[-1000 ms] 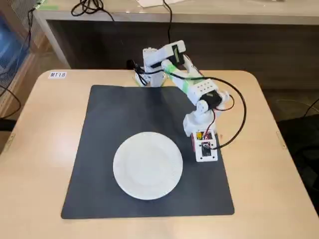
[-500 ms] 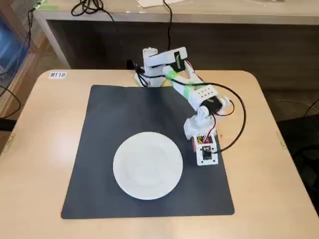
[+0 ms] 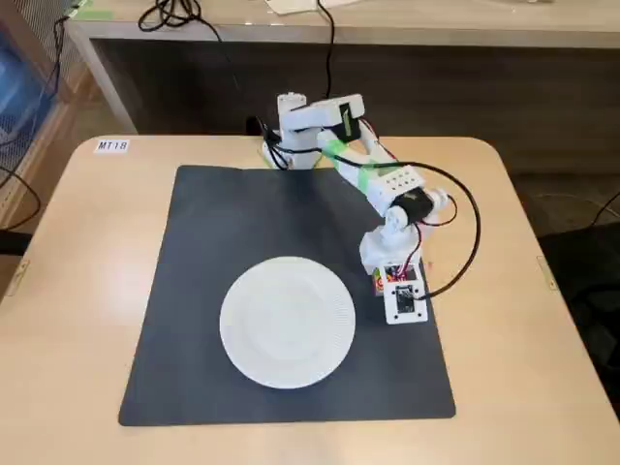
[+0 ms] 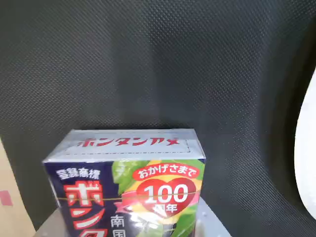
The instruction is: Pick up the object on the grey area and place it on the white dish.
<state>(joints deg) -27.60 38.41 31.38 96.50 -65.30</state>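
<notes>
At the dish's [image 3: 287, 322] three o'clock, the box [image 4: 129, 185] sits between the jaws; whether they're pinching, I can't tell, so lifting could drop it.

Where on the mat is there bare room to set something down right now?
Free: the grey mat behind the white plate, its left strip, and the front strip. The plate is empty. Crowded: right of the plate, where the gripper sits over the small box.

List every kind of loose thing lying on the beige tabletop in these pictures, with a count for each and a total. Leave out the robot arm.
Dark grey mat: 1
White plate: 1
Small printed box: 1
White label reading MT18: 1
Total: 4
</notes>
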